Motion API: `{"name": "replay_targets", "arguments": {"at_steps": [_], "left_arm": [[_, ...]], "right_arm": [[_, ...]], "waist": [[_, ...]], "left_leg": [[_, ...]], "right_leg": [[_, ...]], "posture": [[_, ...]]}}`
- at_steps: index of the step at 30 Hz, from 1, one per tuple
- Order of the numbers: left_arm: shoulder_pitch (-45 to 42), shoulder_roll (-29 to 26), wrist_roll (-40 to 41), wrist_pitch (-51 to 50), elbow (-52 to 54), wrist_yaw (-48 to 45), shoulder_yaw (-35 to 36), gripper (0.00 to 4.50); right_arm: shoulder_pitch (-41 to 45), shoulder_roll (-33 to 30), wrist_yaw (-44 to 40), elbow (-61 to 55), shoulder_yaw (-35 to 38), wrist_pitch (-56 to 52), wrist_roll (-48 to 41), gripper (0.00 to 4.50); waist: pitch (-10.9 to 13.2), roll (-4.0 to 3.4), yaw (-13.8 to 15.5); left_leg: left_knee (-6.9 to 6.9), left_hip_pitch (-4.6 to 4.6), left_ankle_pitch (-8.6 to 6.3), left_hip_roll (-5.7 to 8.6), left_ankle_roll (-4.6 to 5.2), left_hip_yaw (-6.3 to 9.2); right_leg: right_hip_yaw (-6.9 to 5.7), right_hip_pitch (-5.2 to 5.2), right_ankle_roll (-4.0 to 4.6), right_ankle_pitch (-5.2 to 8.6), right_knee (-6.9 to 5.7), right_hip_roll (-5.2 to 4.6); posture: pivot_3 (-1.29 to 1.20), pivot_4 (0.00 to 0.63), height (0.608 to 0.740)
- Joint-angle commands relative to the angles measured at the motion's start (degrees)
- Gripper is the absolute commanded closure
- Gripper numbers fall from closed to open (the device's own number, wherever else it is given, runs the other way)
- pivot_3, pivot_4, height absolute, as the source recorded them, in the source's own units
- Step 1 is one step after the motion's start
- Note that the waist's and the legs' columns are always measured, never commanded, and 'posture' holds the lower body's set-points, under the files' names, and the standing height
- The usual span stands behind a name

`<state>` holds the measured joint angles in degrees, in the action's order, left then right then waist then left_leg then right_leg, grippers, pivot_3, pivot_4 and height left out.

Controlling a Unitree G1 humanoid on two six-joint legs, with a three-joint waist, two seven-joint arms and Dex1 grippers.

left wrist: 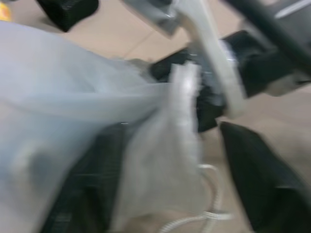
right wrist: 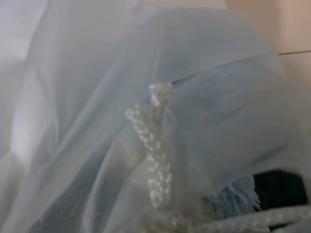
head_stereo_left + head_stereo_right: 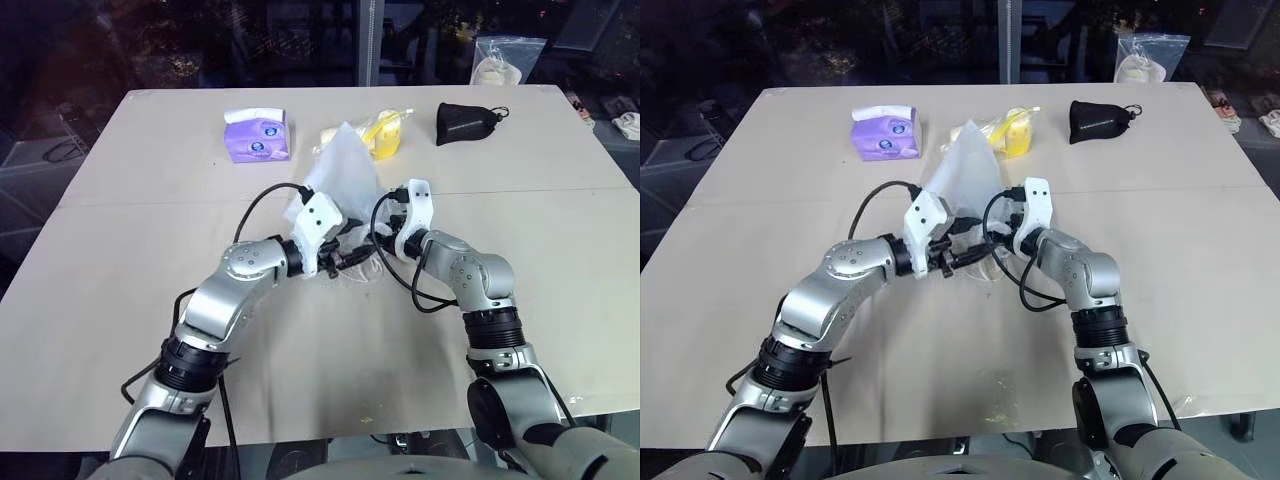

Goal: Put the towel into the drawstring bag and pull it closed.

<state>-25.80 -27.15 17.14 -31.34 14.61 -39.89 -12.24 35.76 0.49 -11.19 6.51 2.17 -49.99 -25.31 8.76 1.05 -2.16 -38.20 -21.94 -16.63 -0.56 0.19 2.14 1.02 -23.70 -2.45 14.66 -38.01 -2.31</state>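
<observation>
Desk [image 3: 120, 300]: bag [image 3: 345, 165] mid-desk, towel [image 2: 233, 196] inside; left gripper [image 3: 345, 258] and right gripper [image 3: 385, 232] at its mouth, jaw states unclear.

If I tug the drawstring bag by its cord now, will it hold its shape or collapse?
Likely collapse: the drawstring bag is thin see-through film, already creased and draped in folds between the claws. It probably weighs little, since it stands peaked above the table with hardly any support. The braided cord looks rough enough to grip, though the film may bunch around it.
</observation>
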Motion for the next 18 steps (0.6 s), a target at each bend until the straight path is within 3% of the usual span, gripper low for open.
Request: {"name": "replay_targets", "arguments": {"at_steps": [1,3,4,11,18], "left_arm": [[-0.73,-0.45,-0.94,2.02,0.29,-0.41,1.14,3.51],[-0.75,-0.77,-1.14,2.60,-0.65,-0.19,2.27,4.40],[-0.81,-0.79,-1.07,2.74,-1.04,-0.07,2.76,4.46],[-2.90,0.61,2.08,1.05,-6.24,3.46,10.77,4.46],[-4.05,1.71,3.22,-0.86,-7.61,5.40,12.98,4.46]], "right_arm": [[-0.09,0.22,-0.13,-2.20,0.51,0.09,-0.45,0.52],[-0.26,0.07,-0.31,-2.47,0.60,-0.03,-0.63,0.52],[-0.31,0.01,-0.38,-2.58,0.68,-0.09,-0.73,0.52],[-0.42,-0.62,-1.14,-3.31,3.10,-1.52,-3.07,0.52],[-1.65,-3.22,-6.34,-7.12,1.79,-2.13,-5.77,0.52]], "waist": [[0.00,0.00,-0.01],[0.00,0.00,-0.01],[0.00,0.00,-0.01],[0.00,0.00,-0.01],[0.00,0.00,-0.03]], "left_leg": [[0.00,-0.01,0.00,0.00,0.00,0.00],[0.00,-0.01,0.00,0.00,0.00,-0.01],[0.00,-0.01,0.00,0.00,0.00,-0.01],[-0.02,0.00,0.00,0.00,0.01,0.02],[-0.02,-0.04,0.00,0.01,0.00,0.01]], "right_leg": [[0.00,0.00,0.00,0.00,0.02,0.00],[0.01,0.00,0.00,0.00,0.02,-0.01],[0.01,0.00,0.00,0.00,0.02,-0.01],[-0.03,0.00,-0.01,0.00,-0.02,0.00],[-0.03,0.00,-0.03,-0.01,0.04,-0.02]], "posture": [[0.00,0.150,0.740],[0.00,0.150,0.740],[0.00,0.150,0.740],[0.00,0.150,0.740],[0.00,0.150,0.740]]}}
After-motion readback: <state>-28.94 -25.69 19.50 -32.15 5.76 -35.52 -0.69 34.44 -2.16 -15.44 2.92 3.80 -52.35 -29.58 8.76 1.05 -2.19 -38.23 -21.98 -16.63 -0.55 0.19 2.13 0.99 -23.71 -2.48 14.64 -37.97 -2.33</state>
